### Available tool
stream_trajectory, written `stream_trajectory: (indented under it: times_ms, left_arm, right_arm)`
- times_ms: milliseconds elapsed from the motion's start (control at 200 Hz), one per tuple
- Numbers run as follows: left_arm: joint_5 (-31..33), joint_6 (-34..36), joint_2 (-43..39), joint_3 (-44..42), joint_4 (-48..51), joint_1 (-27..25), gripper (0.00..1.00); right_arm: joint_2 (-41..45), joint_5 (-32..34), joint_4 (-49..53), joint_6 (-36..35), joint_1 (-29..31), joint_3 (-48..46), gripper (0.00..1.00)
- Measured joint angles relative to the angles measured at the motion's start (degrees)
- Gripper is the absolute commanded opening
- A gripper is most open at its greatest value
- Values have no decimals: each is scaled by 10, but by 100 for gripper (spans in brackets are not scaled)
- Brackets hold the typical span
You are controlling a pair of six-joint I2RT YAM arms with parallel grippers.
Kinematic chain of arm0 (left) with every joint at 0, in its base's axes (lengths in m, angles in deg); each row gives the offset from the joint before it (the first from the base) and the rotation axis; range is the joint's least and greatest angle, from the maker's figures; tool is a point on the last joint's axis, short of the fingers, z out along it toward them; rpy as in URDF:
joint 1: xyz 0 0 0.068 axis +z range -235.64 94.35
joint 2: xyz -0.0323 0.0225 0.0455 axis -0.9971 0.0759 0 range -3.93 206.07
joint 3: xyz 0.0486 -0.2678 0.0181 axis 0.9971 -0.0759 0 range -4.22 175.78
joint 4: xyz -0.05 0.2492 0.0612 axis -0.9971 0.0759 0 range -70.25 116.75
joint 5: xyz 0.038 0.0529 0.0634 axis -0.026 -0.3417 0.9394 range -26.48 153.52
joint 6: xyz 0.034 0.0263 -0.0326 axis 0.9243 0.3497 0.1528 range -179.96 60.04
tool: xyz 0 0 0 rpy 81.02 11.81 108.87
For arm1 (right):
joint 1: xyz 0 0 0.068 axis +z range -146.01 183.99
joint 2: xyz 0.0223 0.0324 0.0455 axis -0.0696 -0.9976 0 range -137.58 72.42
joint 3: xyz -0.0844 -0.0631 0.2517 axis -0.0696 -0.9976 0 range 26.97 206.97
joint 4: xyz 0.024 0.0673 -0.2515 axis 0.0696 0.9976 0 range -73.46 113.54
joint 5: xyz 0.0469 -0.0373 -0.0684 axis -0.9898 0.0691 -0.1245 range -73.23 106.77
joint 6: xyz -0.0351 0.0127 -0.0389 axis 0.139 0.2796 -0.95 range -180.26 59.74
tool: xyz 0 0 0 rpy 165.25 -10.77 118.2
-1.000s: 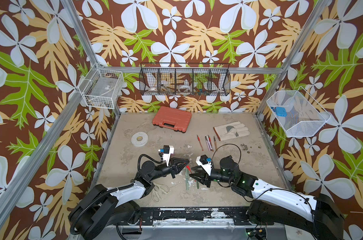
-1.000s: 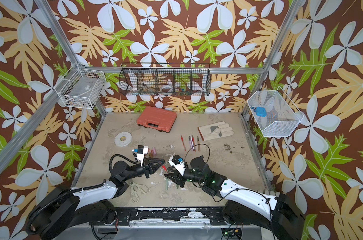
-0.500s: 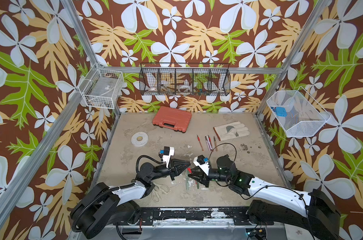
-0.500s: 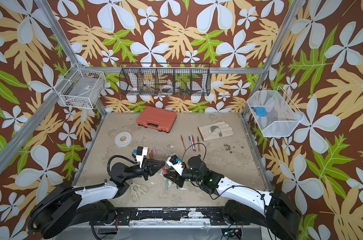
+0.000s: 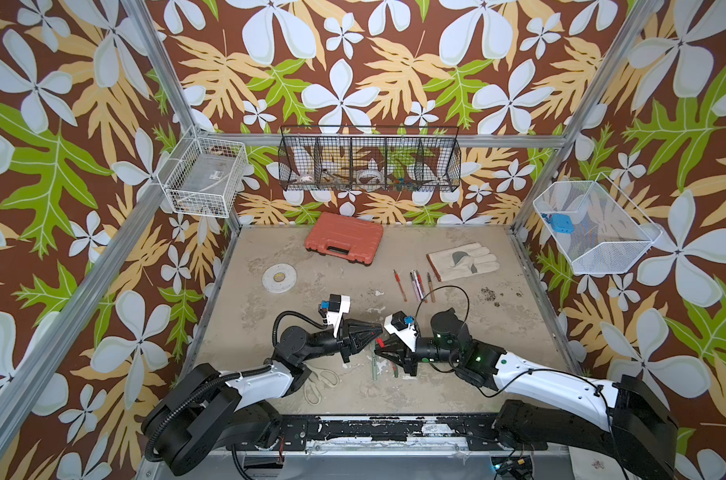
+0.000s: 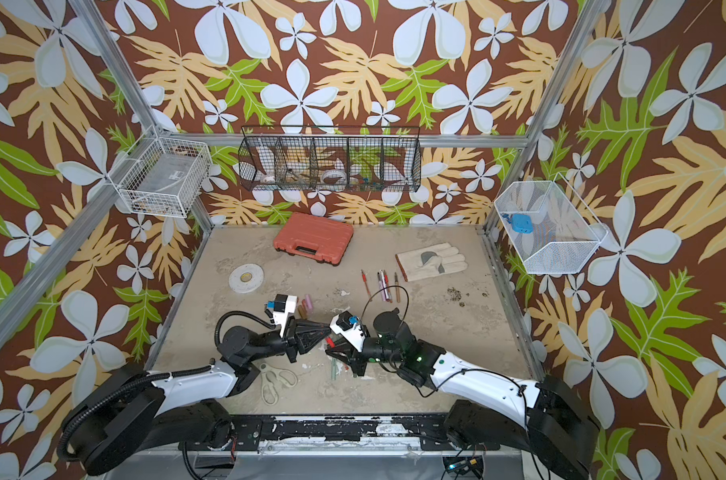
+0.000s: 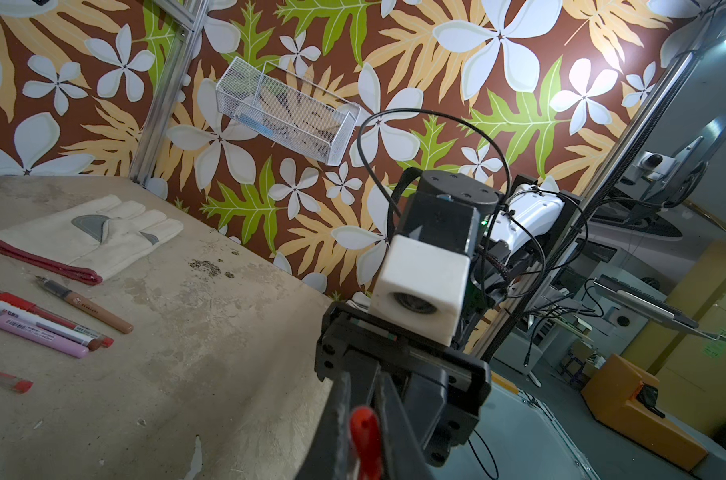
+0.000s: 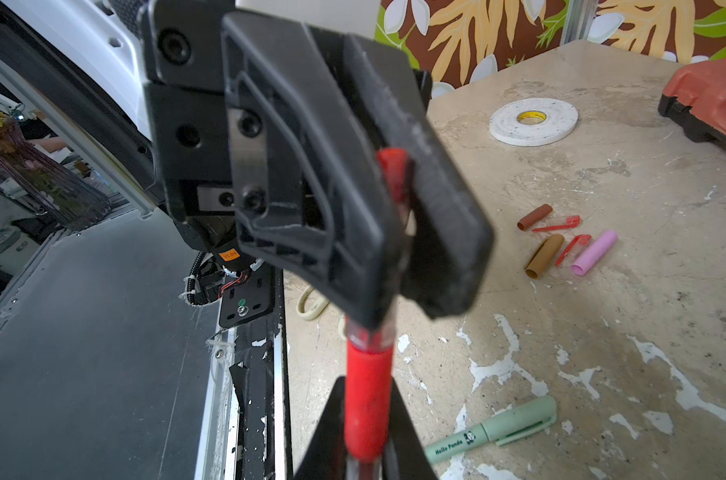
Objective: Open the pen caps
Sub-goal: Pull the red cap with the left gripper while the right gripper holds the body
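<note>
In both top views the white-handled scissors (image 5: 322, 382) lie on the surface (image 5: 519, 332) at about 7 o'clock from the left gripper (image 5: 377, 331), which points toward 3 o'clock. In a top view, loose pen caps (image 6: 308, 299) rest at roughly 11 o'clock from its fingertips, just past its wrist camera. The right wrist view shows them close together and apart from the gripper: a brown cap (image 8: 534, 217), a gold cap (image 8: 544, 255), a pink cap (image 8: 594, 252) and two slim red caps (image 8: 556, 226).

The left gripper is clamped on the red cap (image 8: 390, 170), raised off the surface. At its 3 o'clock, tip to tip, the right gripper (image 8: 367, 432) grasps the red pen (image 8: 367, 374) by its red grip section. Cap and pen run in one line between the two, and the fingers hide whether they have parted.

Below them, at 6 o'clock, a pale green pen (image 8: 457, 442) lies with its pale green cap (image 8: 523, 419) on. Uncapped pens (image 5: 415, 284) lie at 1 o'clock from the right gripper, beside a glove (image 5: 463, 262).
</note>
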Motion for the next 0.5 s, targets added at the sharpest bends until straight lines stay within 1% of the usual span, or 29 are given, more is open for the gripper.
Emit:
stream_trajectory:
  times_ms: [105, 170, 190, 255, 300, 335, 420, 500]
  left_arm:
    - [0, 0, 2, 0, -5, 0, 1]
    - [1, 0, 3, 0, -7, 0, 5]
    - [1, 0, 4, 1, -8, 0, 7]
    - [1, 0, 6, 1, -8, 0, 21]
    - [0, -1, 7, 2, -9, -1, 34]
    - [-3, -2, 7, 2, -7, -1, 40]
    - [-2, -11, 7, 2, -7, -1, 46]
    - [-1, -11, 9, 2, -7, -1, 47]
  right_arm:
    - [4, 0, 0, 1, 0, 0, 9]
    - [7, 1, 1, 2, 0, -2, 1]
    - [8, 1, 2, 2, 0, -2, 0]
    - [10, 2, 5, 2, 0, -2, 0]
    - [11, 5, 5, 2, 0, -3, 0]
    - [12, 6, 4, 0, 0, -2, 0]
    - [13, 17, 4, 0, 0, -2, 0]
    - [13, 20, 4, 0, 0, -1, 0]
